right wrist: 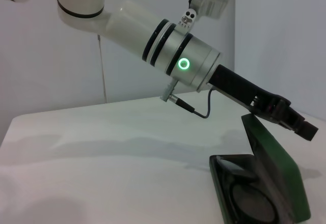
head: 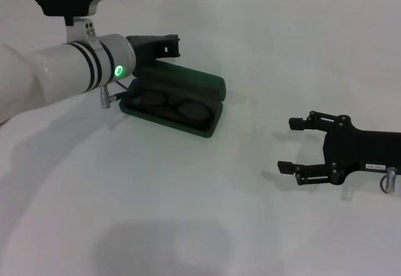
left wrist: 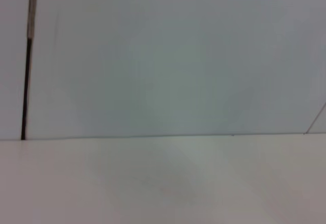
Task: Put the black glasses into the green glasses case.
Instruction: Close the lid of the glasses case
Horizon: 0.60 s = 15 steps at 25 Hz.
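Dark green hinged hard case (head: 178,103), open on white table (head: 200,226), lid raised. Thin black-framed glasses (head: 169,103) lying inside case tray. Left gripper (head: 168,45) above lid's far edge; finger state cannot be told. Right gripper (head: 293,144) held above table, well apart, fingers spread, empty.

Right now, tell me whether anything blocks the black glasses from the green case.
Nothing visible does: the black glasses already lie inside the open green glasses case. The left gripper is above the raised lid; the right gripper is held apart, open.
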Tool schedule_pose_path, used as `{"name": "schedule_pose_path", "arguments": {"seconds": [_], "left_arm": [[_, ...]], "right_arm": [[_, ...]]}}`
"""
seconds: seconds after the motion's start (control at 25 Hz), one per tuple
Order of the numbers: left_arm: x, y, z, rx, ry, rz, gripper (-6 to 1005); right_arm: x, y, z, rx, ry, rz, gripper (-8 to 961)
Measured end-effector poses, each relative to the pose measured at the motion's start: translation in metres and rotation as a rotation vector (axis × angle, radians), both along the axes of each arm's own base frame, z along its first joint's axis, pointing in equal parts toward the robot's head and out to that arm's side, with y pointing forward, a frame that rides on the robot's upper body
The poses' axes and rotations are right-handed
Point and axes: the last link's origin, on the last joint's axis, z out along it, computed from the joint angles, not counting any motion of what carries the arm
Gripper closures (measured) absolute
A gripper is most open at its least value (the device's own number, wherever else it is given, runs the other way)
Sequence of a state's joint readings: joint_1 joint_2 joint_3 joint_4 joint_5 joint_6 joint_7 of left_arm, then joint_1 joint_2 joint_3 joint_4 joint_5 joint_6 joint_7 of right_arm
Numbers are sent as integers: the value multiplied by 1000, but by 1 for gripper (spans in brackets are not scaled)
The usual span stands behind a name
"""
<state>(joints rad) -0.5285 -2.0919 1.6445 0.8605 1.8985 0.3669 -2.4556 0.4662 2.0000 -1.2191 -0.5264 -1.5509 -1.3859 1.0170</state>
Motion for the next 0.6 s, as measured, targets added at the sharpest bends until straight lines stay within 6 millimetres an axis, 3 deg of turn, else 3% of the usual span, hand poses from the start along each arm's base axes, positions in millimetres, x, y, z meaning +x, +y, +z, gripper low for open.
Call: {"name": "schedule_pose_path", "arguments": {"seconds": [0.6], "left_arm": [[-9, -9, -1, -34, 22, -13, 1000]], "right_arm": [[-1, -1, -3, -1, 8, -6, 71]]}}
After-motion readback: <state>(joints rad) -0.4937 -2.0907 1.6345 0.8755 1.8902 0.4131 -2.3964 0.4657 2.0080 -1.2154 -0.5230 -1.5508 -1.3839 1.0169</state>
